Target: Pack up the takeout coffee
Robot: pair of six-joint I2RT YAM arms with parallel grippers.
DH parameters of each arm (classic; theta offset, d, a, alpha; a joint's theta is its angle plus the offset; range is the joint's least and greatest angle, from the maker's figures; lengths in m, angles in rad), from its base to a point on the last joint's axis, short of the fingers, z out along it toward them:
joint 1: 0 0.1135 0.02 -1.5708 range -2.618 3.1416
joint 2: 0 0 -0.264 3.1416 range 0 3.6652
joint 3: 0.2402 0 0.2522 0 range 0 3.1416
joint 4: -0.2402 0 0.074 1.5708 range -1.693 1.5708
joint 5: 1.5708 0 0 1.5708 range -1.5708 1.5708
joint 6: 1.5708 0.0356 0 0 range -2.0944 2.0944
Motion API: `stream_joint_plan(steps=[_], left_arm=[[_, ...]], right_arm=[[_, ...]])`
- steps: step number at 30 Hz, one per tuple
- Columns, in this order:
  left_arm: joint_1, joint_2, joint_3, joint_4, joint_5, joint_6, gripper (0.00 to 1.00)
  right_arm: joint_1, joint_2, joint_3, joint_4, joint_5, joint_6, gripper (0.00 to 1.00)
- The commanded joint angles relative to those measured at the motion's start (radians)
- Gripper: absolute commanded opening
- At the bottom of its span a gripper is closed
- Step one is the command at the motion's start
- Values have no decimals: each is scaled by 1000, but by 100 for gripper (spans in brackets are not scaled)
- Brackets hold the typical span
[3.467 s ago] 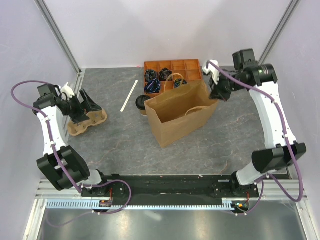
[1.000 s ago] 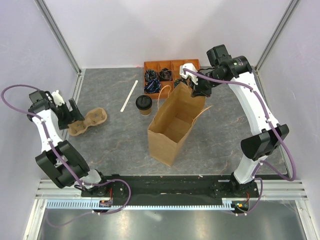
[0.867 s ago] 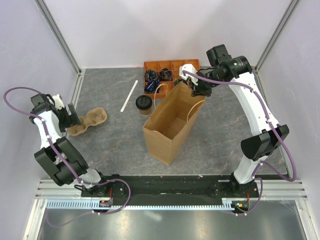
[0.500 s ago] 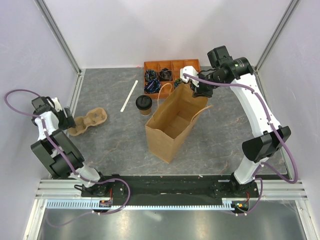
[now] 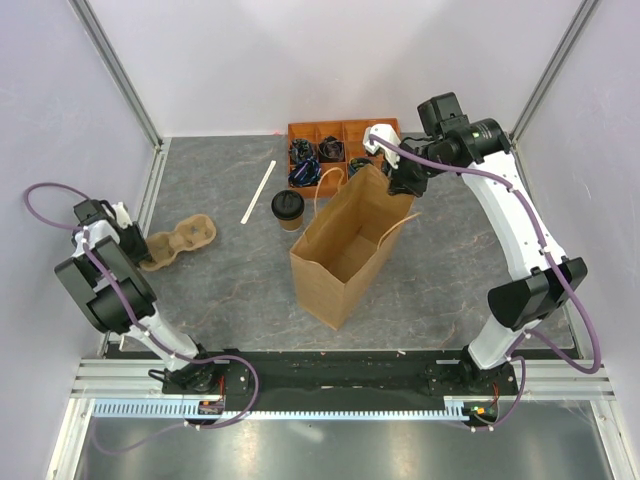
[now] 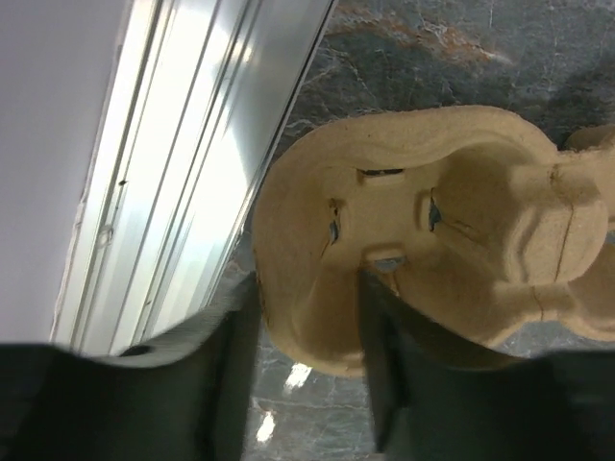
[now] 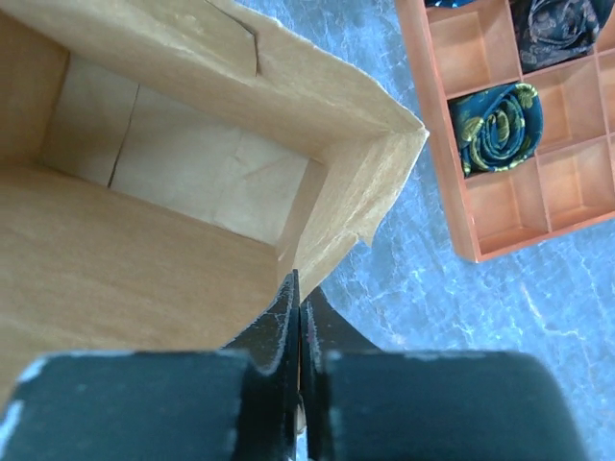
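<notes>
Takeout coffee [image 5: 288, 206]: a small brown paper cup with a black lid, standing upright on the grey table [image 5: 230, 285], just left of the paper bag's far corner and apart from it; neither arm touches it.
Handling: probably light to moderate in weight and thin-walled, so a hard squeeze could dent it or pop the lid. The paper sides likely give fair friction, the plastic lid less. If it holds liquid, it should stay upright.
Where to hold: across the paper body below the lid, with gentle pressure. The lid's rim is a poorer hold.
Paper bag [image 5: 338, 272]: upright, mouth open to the top, nothing visible inside in the right wrist view. It is soft and will likely sag unless its rim is held.
Right gripper [image 7: 298, 288]: jaws pressed together on the bag's far wall at the rim, holding the mouth open.
Cup carrier [image 5: 185, 240]: moulded cardboard, at the table's left edge, well apart from the coffee, pockets empty.
Left gripper [image 6: 307, 283]: jaws apart, astride the rim of the carrier's end pocket. I cannot tell whether they press on it.
Divided orange tray [image 5: 372, 130]: beyond the bag, dark rolled items in some compartments.
White stick [image 5: 258, 190]: flat on the table left of the cup.
</notes>
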Motion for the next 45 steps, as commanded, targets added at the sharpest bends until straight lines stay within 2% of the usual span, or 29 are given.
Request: stream_joint_plan(steps=[1, 2, 3, 10, 18, 22, 28, 32, 34, 38, 43, 45], left_arm=[[6, 38, 24, 36, 79, -43, 39], [4, 35, 22, 35, 89, -43, 30], [4, 28, 21, 36, 100, -43, 26], [3, -110, -11, 29, 149, -4, 2], [3, -227, -48, -10, 203, 59, 2], [-5, -291, -54, -22, 238, 83, 2], [-65, -359, -42, -53, 277, 158, 2], [-128, -406, -25, -82, 265, 259, 2], [-146, -382, 2, -141, 275, 293, 2], [-151, -327, 16, -237, 355, 466, 2], [-188, -184, 21, -358, 382, 676, 4], [-203, -149, 19, -364, 379, 709, 6]], right_arm=[[2, -52, -42, 74, -18, 59, 0], [-1, -66, -53, 97, -21, 59, 0], [-1, -95, -57, 134, -27, 57, 0], [16, -175, 5, 149, -72, -2, 0], [77, -354, -59, 148, -46, -88, 0], [120, -381, -29, 104, 7, -105, 0], [212, -306, 86, 24, 150, -21, 0], [255, -194, 218, -51, 238, 137, 0], [270, -157, 242, -58, 264, 172, 0], [280, -117, 240, -62, 356, 254, 0], [280, -103, 200, -84, 324, 266, 0], [280, -114, 176, -75, 301, 255, 0]])
